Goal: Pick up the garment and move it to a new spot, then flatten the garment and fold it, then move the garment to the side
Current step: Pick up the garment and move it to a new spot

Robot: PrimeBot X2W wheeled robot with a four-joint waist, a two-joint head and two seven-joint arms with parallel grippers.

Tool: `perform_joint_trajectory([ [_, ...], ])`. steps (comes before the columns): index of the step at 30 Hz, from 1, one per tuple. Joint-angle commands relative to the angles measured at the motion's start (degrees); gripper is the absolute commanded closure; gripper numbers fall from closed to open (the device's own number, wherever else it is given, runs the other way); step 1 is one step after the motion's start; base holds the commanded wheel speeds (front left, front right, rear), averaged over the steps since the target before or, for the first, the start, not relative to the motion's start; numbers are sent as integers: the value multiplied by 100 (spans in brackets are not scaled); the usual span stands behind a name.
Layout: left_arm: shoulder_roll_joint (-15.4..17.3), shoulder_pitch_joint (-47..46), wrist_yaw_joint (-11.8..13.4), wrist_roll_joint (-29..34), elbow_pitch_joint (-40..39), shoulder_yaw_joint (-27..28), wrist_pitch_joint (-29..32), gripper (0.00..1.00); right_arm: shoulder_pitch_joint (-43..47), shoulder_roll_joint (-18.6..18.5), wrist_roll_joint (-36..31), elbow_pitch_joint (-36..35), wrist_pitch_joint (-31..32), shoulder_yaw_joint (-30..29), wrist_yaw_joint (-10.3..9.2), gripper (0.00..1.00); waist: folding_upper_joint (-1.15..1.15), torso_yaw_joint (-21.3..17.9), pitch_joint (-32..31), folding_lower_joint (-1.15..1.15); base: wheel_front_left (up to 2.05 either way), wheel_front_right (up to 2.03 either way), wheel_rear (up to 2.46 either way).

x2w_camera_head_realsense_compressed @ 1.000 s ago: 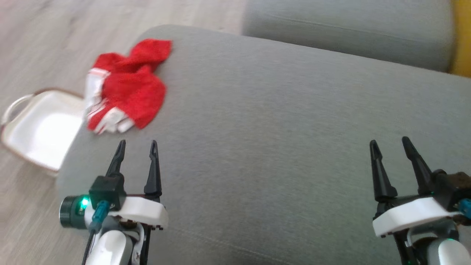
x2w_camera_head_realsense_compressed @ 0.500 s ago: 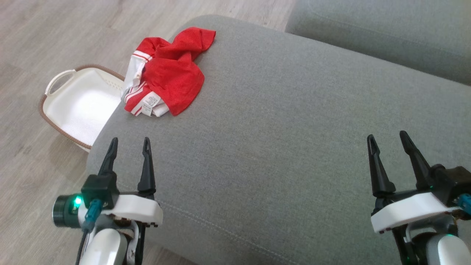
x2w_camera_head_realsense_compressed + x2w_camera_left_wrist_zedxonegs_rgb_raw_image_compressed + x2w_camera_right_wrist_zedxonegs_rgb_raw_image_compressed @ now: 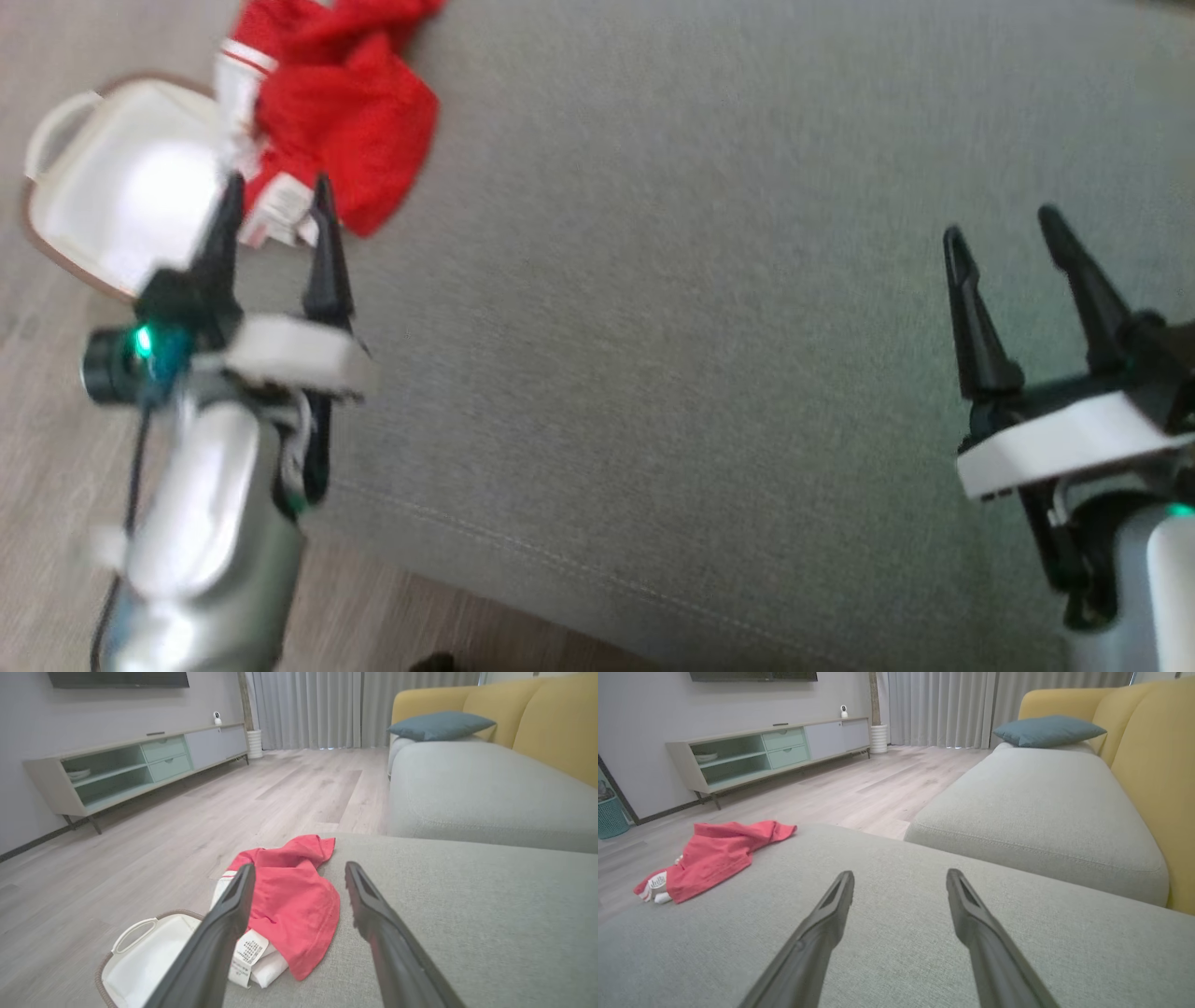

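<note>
Since the red garment [image 3: 350, 121] is bunched at the frame's upper left, the left gripper [image 3: 277, 191], spread wide and empty, should be lowered onto a thick fold; the right gripper [image 3: 1001, 224] is likewise parted, empty.

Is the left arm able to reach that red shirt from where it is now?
Probably yes. The left end effector is open and pointed straight at the shirt, which lies crumpled at the edge of the cushion with nothing between them.
</note>
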Motion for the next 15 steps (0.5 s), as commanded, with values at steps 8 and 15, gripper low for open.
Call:
perform_joint_trajectory([
  [8, 314, -1557, -452, -339, 2085, 496, 33, 0, -528, -249, -37, -302, 129, 308, 37, 0, 0, -548, 1112, 0, 0, 0, 0],
  [15, 601, -2476, -815, -569, 3788, 614, 407, 0, -654, -285, 3, -233, 126, 436, 37, 0, 0, -662, 1280, 0, 0, 0, 0],
])
